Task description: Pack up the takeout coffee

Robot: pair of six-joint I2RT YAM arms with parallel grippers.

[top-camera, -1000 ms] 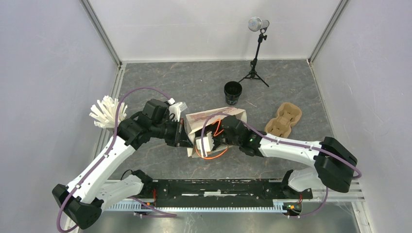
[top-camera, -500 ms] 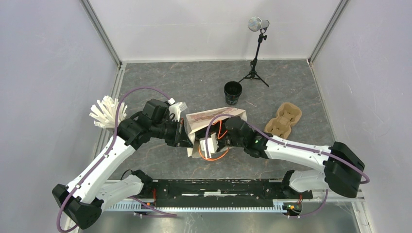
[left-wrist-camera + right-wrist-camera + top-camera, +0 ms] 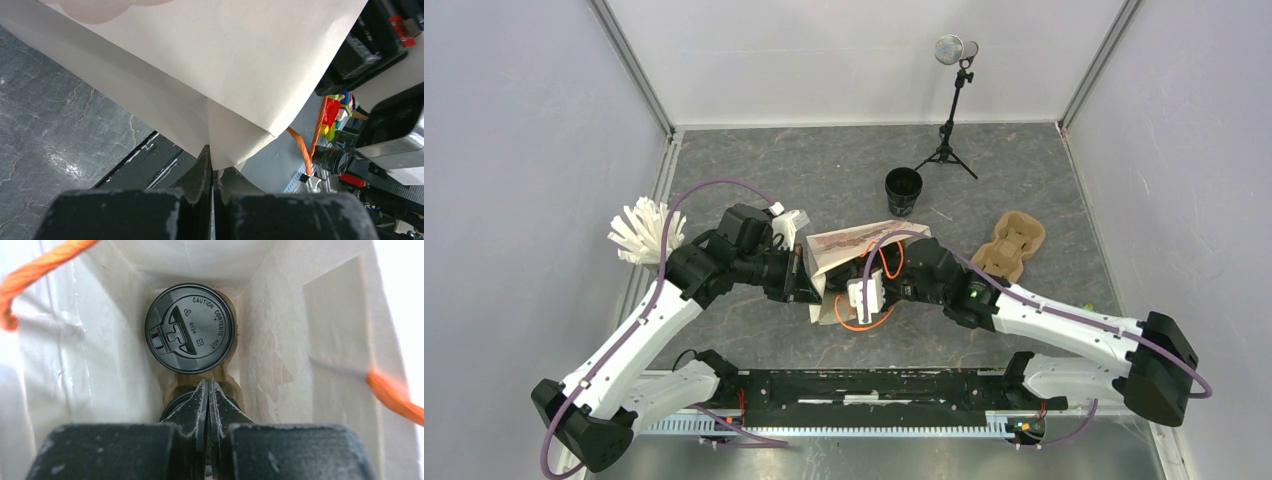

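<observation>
In the right wrist view a black lidded takeout coffee cup (image 3: 189,335) stands in a brown pulp holder (image 3: 227,382) at the bottom of the beige paper bag (image 3: 280,330). A second black lid (image 3: 175,400) peeks out, mostly hidden behind my right gripper (image 3: 207,385), which is shut with nothing between its fingers, above the cups inside the bag's mouth. My left gripper (image 3: 212,150) is shut on a folded edge of the bag (image 3: 200,65). From above, the bag (image 3: 864,240) lies between both grippers. Another black cup (image 3: 903,190) stands on the table behind it.
A brown moulded-pulp carrier (image 3: 1009,247) lies right of the bag. A small tripod stand (image 3: 947,140) is at the back. A white bristly object (image 3: 639,230) sits at the left wall. Orange bag handles (image 3: 864,320) hang toward the front rail (image 3: 874,385).
My right arm has swung rightward and its gripper has shifted a little right at the bag's mouth. The left arm and the bag have stayed put.
</observation>
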